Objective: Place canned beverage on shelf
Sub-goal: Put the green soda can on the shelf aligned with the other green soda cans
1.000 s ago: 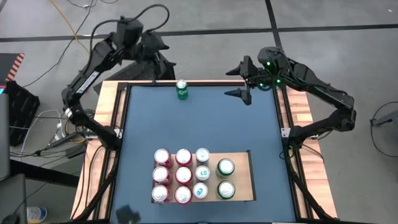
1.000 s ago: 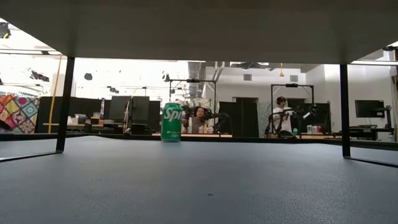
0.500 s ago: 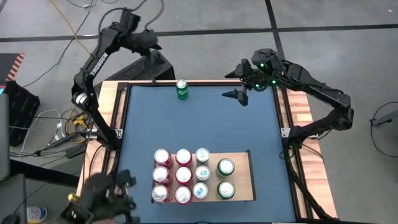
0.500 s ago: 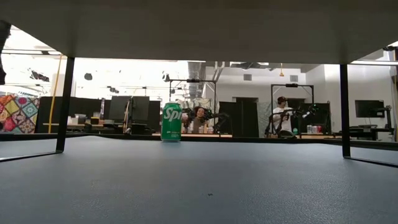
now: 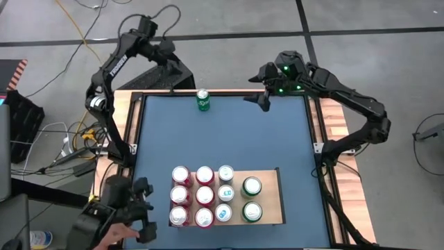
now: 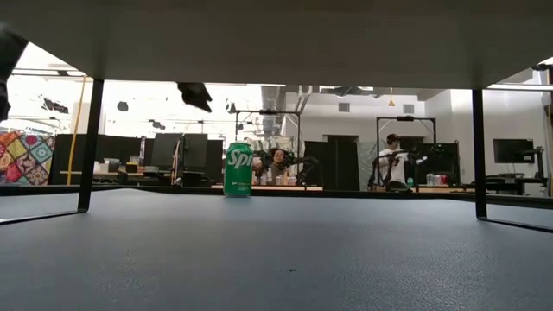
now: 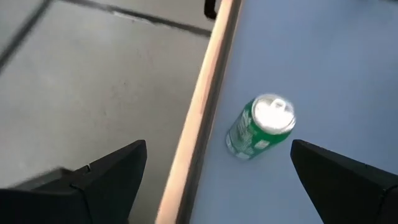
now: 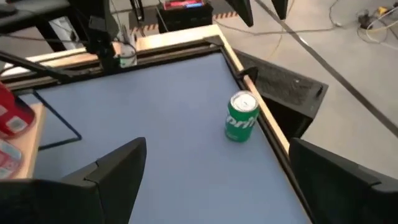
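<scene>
Standing upright at the far edge of the surface (image 5: 291, 146), a little left of that edge's middle, the green can (image 5: 202, 99) keeps its long axis vertical, its silver top facing up and its label facing the near edge in the low view; it sits just inside the wooden rim (image 7: 198, 118), close to it, with blue mat bare on its other sides; the whole middle of the surface lies open between the can and the shelf (image 5: 267, 208).

The shelf, a pale tan board, stands raised on thin black legs at the near edge around its middle, long side running along that edge; red cans (image 5: 180, 196) fill its left columns, white cans (image 5: 225, 193) the next, and two green cans (image 5: 251, 199) stand after them, leaving a bare strip at the board's right end.

The left gripper (image 5: 166, 48) hangs beyond the far left corner, outside the rim, fingers spread apart and holding nothing, the can showing between them in its wrist view; the right gripper (image 5: 260, 97) hovers over the far edge to the right of the can, well apart from it, fingers likewise spread and empty.

A person's hand (image 5: 111, 232) shows off the near left corner with a dark device (image 5: 132, 208).
</scene>
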